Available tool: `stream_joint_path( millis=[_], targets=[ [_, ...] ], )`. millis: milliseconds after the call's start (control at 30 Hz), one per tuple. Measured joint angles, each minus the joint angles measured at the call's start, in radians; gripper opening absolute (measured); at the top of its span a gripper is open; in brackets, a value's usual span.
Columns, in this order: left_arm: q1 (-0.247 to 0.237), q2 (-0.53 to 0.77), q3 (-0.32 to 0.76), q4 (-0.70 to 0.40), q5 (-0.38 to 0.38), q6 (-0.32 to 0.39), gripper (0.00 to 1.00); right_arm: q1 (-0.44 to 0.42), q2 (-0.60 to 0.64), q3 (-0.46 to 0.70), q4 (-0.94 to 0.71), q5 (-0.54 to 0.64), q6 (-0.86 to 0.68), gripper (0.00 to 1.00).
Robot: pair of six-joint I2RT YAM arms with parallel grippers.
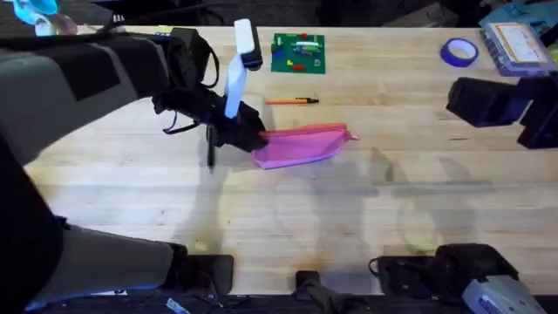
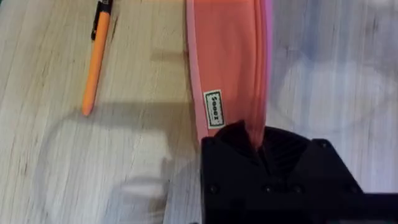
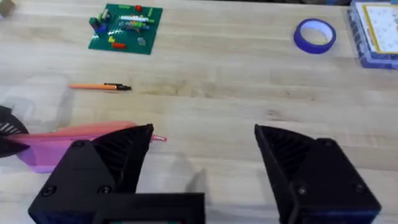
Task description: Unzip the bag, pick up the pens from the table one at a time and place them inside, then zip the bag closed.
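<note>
Left pincer point(image 2: 258, 146) clamps one end of the bag point(image 1: 301, 145) to anchor it for unzipping, while the right pincer point(image 3: 202, 158) hangs open beyond the zipper end, one orange pen point(image 1: 292, 101) waiting on the table point(image 1: 349, 218).

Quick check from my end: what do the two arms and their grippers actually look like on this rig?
Both arms are light grey and black. The left arm carries a white upright piece and loose black cables. The left gripper is blocky matte black plastic. The right gripper has two broad, angular black fingers with finely ribbed inner pads.
</note>
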Motion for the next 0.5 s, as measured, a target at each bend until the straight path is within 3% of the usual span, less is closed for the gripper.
stream_joint_path(
  millis=[267, 500],
  targets=[
    [0.000, 0.000, 0.000, 0.000, 0.000, 0.000, 0.041, 0.000, 0.002, 0.000, -0.070, -0.013, -0.046, 0.996],
    [0.000, 0.000, 0.000, 0.000, 0.000, 0.000, 0.042, 0.000, 0.095, 0.000, -0.074, -0.195, -0.177, 0.996]
  ],
)
